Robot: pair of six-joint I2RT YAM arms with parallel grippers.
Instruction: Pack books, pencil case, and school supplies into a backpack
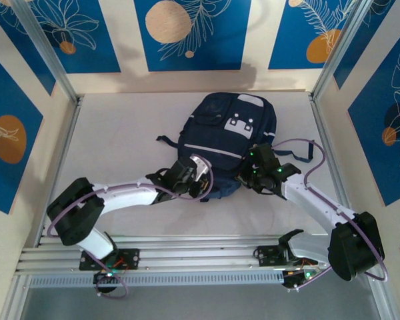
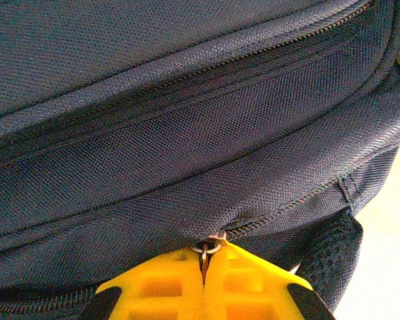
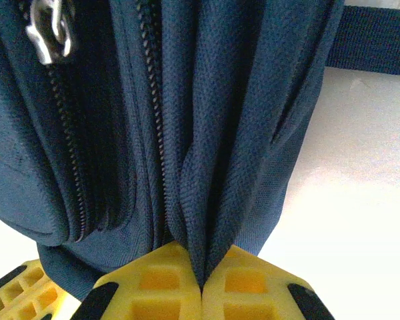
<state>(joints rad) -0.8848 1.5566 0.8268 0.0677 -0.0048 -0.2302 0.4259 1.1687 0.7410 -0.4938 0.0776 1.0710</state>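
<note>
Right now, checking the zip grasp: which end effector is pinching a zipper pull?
The left end effector, shut on the metal zipper pull; the right end effector clamps only a navy fabric fold of the backpack.

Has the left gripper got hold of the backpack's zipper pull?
Yes. The left wrist view shows the left gripper shut on the zipper pull of the backpack.

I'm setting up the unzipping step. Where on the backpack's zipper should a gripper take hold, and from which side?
Pinch the small metal zipper pull, coming from the near end of the backpack, as the left gripper does. The pull sticks out from the fabric toward that side, and it is thin enough for shut fingertips to clamp.
</note>
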